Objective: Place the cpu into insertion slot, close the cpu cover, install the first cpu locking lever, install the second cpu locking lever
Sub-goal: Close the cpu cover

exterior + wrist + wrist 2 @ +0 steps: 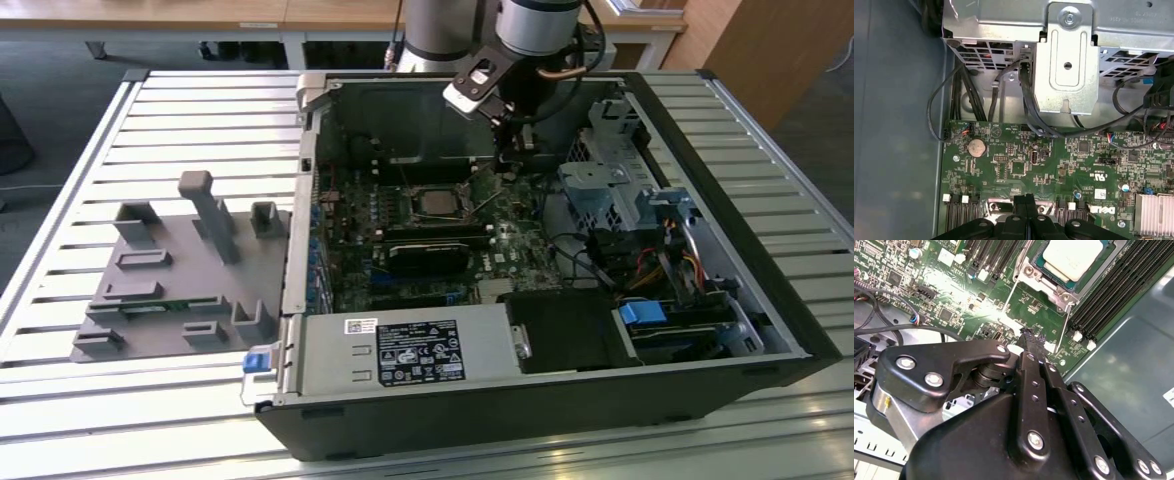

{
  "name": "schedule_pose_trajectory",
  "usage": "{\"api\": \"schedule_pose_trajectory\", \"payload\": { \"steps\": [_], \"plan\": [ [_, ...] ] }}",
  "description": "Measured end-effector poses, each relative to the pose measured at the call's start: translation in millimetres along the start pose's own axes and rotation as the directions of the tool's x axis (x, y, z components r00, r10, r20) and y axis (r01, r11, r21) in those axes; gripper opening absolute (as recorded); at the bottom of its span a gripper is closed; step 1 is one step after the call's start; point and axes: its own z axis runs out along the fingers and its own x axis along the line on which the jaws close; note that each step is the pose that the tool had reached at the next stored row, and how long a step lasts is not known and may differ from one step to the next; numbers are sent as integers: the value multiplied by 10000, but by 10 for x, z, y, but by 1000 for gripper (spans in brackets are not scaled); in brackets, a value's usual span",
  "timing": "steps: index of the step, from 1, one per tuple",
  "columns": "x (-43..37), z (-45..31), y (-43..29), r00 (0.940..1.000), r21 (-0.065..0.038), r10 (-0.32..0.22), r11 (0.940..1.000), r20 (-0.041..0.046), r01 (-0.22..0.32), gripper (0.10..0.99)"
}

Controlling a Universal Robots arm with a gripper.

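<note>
The cpu [1072, 256] sits flat in the insertion slot [412, 204], dull silver top facing up. The gripper [1032, 336] hovers over the green circuit board [1004, 150] just beside the slot, not above it. Its fingers [1020, 204] are pressed together with nothing between them. Two thin wire levers [1008, 296] run from the slot's rim toward the fingertips; I cannot tell whether either touches them. The slot lies well inside the open computer case [534, 405]
</note>
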Motion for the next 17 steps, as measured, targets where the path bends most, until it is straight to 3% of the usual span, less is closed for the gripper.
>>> {"api": "schedule_pose_trajectory", "payload": {
  "steps": [17],
  "plan": [
    [40,28,73,10000,0,0,10000,5,0,106]
  ]
}}
